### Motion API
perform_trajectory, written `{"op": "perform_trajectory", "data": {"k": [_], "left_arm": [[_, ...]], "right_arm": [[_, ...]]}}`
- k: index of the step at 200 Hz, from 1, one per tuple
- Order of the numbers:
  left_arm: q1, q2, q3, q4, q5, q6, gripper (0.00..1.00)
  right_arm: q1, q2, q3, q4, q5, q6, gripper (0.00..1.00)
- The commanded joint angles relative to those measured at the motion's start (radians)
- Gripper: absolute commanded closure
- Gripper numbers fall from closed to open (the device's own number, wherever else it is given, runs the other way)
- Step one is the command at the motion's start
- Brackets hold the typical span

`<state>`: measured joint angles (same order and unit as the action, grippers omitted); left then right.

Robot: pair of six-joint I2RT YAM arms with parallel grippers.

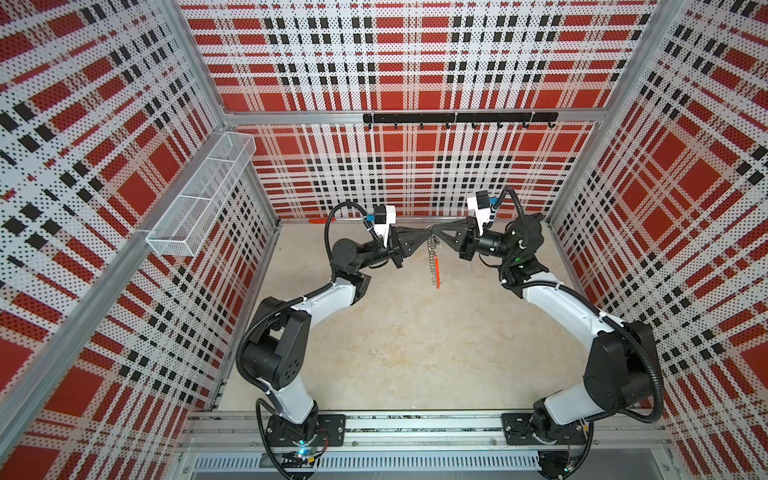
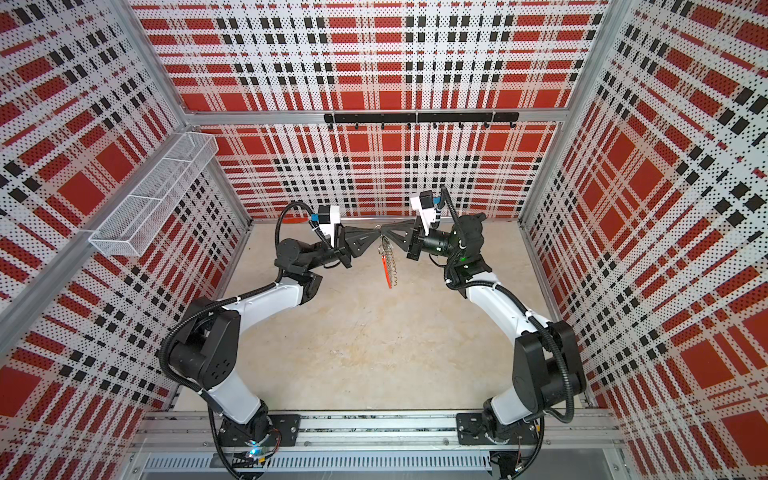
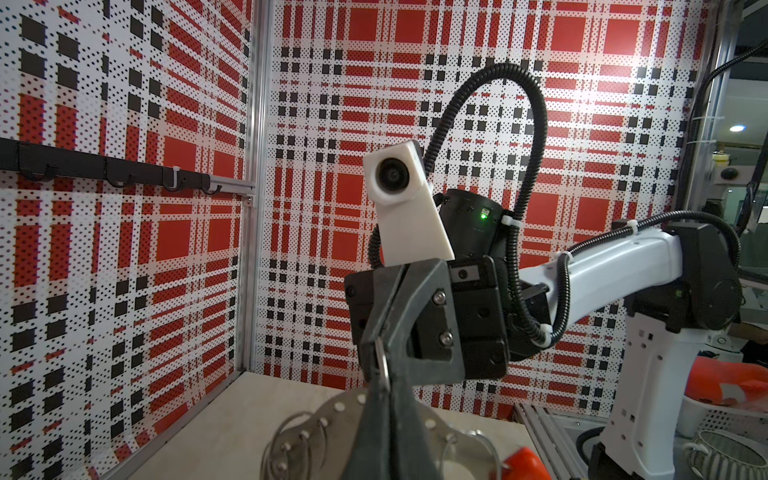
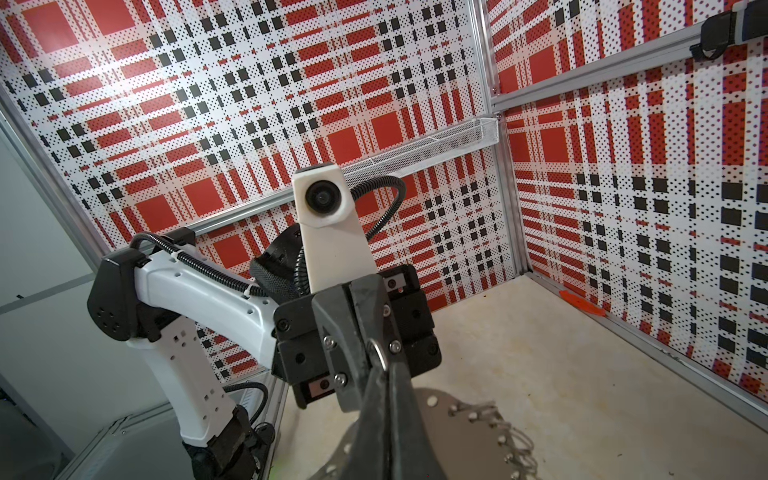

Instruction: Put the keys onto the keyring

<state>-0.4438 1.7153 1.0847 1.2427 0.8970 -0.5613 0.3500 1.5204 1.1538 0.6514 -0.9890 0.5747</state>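
Plaid-walled tabletop (image 1: 415,353): at twelve o'clock the keyring (image 1: 435,262) was held hanging, clamped at its rim by left gripper (image 1: 426,238) and right gripper (image 1: 439,237); judged stiff, light, slippery.

Grey keyring (image 3: 332,415) w/ orange-red arc (image 1: 437,269); red/blk/wht plaid walls (image 1: 395,62).

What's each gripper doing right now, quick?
Left gripper: closed, holding the keyring up by its top.
Right gripper: closed at that same top, pinching the keyring too.
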Motion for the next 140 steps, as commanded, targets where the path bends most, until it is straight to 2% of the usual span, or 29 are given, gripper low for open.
{"op": "perform_trajectory", "data": {"k": [1,20,34,47,91,121,140], "left_arm": [[0.008,0.009,0.018,0.044,0.018,0.016,0.92],[0.032,-0.011,-0.012,0.038,0.007,0.053,0.80],[0.049,-0.043,-0.041,0.005,-0.007,0.121,0.78],[0.054,-0.074,-0.052,-0.082,-0.004,0.243,0.79],[0.038,-0.149,0.035,-0.575,-0.016,0.650,0.84],[0.014,-0.137,0.182,-0.954,-0.045,0.891,0.79],[-0.001,-0.113,0.262,-1.122,-0.060,0.980,0.78]], "right_arm": [[-0.001,-0.033,0.027,-0.101,0.027,-0.096,1.00],[-0.001,-0.068,0.035,-0.240,0.101,-0.239,1.00],[0.001,-0.101,0.023,-0.311,0.170,-0.360,1.00],[0.001,-0.124,0.015,-0.362,0.209,-0.452,1.00],[0.031,-0.155,0.055,-0.575,0.323,-0.734,1.00],[0.042,-0.157,0.080,-0.659,0.349,-0.825,1.00],[0.048,-0.159,0.090,-0.683,0.364,-0.854,1.00]]}}
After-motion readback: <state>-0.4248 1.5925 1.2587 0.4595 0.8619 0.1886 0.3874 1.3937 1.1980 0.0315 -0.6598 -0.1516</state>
